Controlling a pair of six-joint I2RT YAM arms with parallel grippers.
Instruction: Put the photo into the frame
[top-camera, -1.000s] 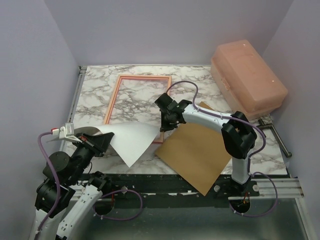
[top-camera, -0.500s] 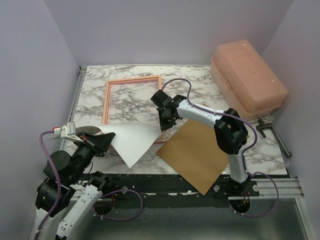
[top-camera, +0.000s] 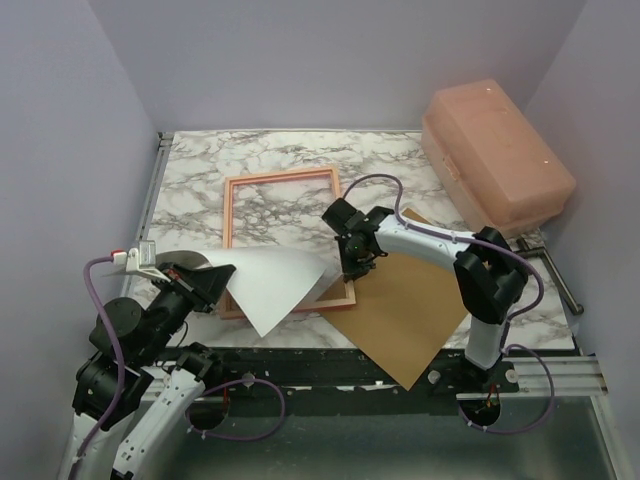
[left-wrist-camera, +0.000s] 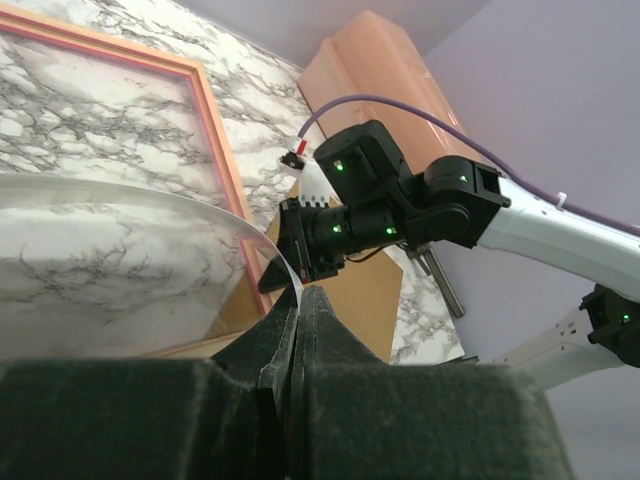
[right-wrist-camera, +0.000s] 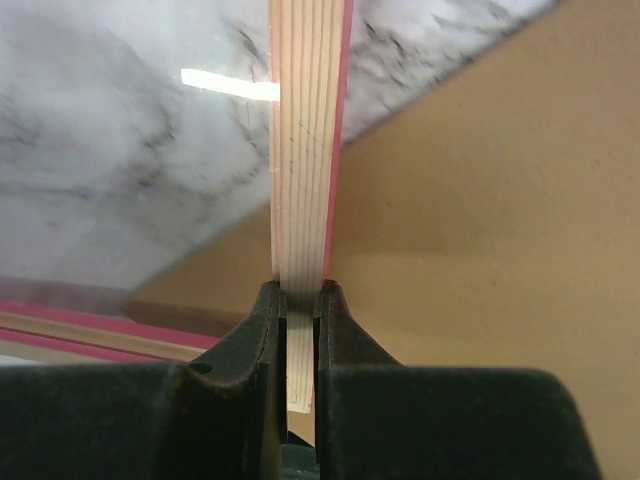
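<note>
The photo shows its plain white back and curves up from my left gripper, which is shut on its left edge. In the left wrist view the sheet bends away from the closed jaws. The frame lies orange-tan side up on the marble table, its near-left part hidden under the photo. My right gripper is shut on the frame's right bar near the near corner. In the right wrist view that bar runs between the pads.
A brown backing board lies on the table right of the frame and reaches over the near edge. A pale orange plastic box stands at the back right. A metal clamp sits at the right edge.
The right gripper has dragged the frame toward the near right, so its near-left part now lies under the photo. The left gripper and photo have hardly moved.
</note>
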